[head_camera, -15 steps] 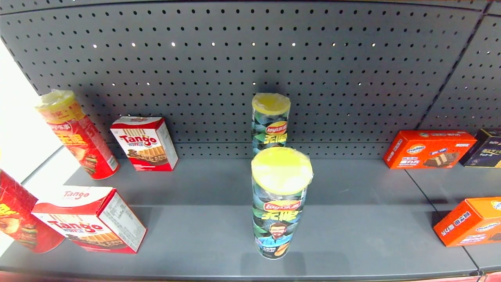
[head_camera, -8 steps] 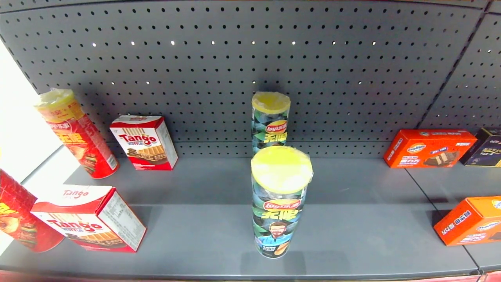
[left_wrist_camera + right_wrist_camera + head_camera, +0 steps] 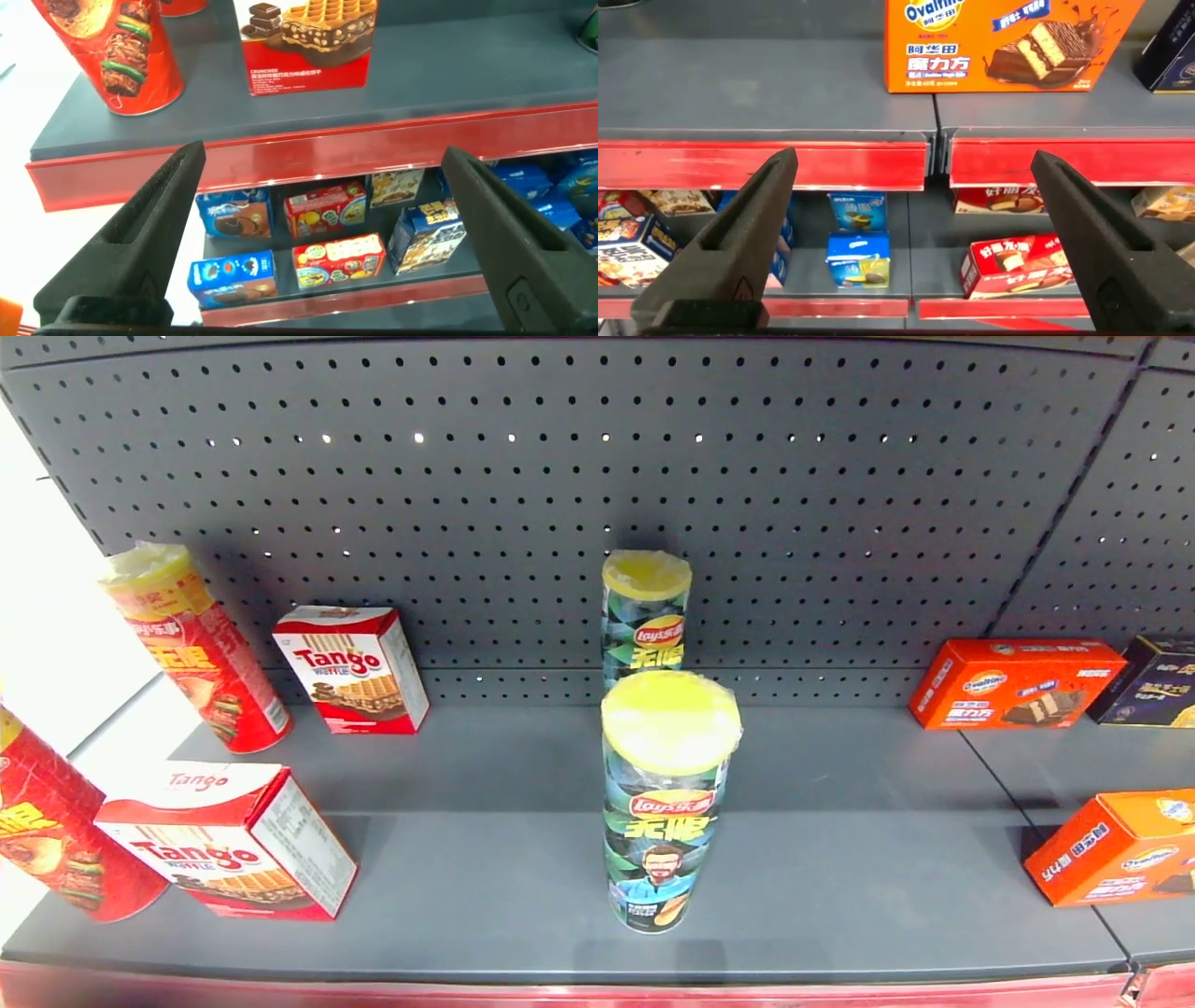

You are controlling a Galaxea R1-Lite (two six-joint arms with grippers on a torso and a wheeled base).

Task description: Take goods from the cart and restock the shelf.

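Note:
On the grey shelf (image 3: 485, 859), a green-and-black chip can (image 3: 667, 803) with a yellow lid stands upright at the middle front. A second one (image 3: 646, 616) stands behind it against the pegboard. My left gripper (image 3: 322, 154) hangs open and empty in front of the shelf's red edge (image 3: 93, 173), below a Tango box (image 3: 308, 42) and a red can (image 3: 121, 51). In the same way my right gripper (image 3: 915, 157) is open and empty before the red edge, below an orange box (image 3: 1008, 42).
Red cans (image 3: 201, 653) and Tango boxes (image 3: 233, 840) fill the shelf's left side. On the right lie orange boxes (image 3: 1018, 681) and a dark box (image 3: 1148, 691). Bare shelf lies on both sides of the middle cans. A lower shelf holds several small boxes (image 3: 327, 210).
The whole head view has shifted slightly, so the camera moved. The goods on the shelf stand as before.

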